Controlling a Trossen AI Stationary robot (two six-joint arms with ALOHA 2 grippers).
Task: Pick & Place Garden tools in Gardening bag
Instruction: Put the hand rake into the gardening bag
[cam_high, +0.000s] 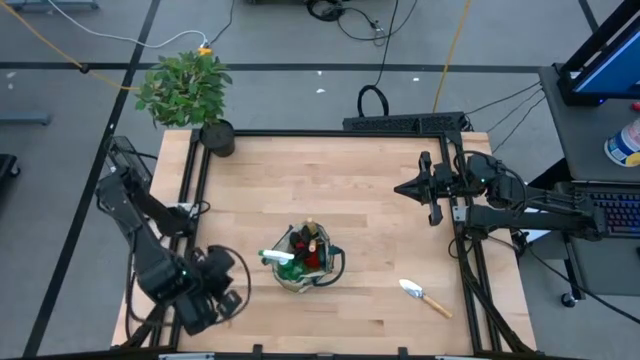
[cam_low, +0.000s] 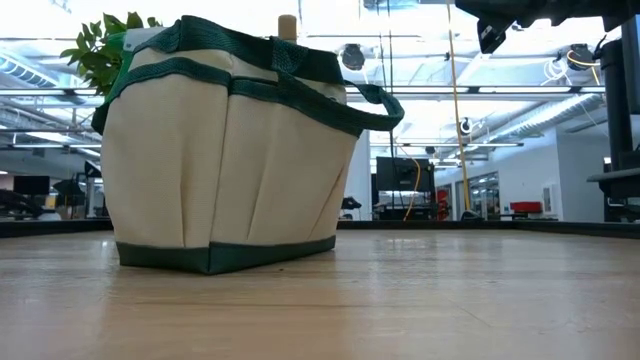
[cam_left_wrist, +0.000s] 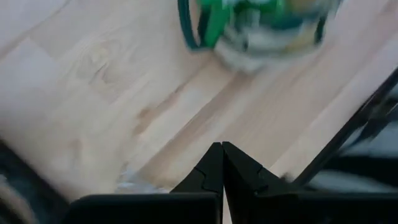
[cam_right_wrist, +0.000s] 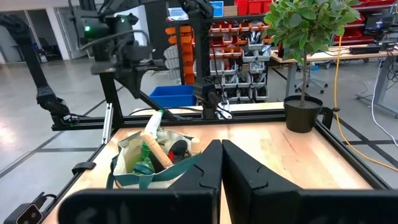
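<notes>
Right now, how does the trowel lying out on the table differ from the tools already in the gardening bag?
The trowel lies flat and alone on the bare wood near the table's right front corner; the tools in the gardening bag stand bunched together, leaning on its rim. The trowel is fully exposed, blade and wooden handle both showing; the bagged tools show only their upper ends. Shared: neither is held, since both the left gripper and the right gripper are shut and empty.

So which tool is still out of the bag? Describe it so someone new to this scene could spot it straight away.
Start at the gardening bag, the beige tote with green trim near the table's middle. Toward the right arm's side of it, apart from the bag, a trowel lies flat on the bare wood. Its pale metal blade and wooden handle mark it as the only tool lying loose.
</notes>
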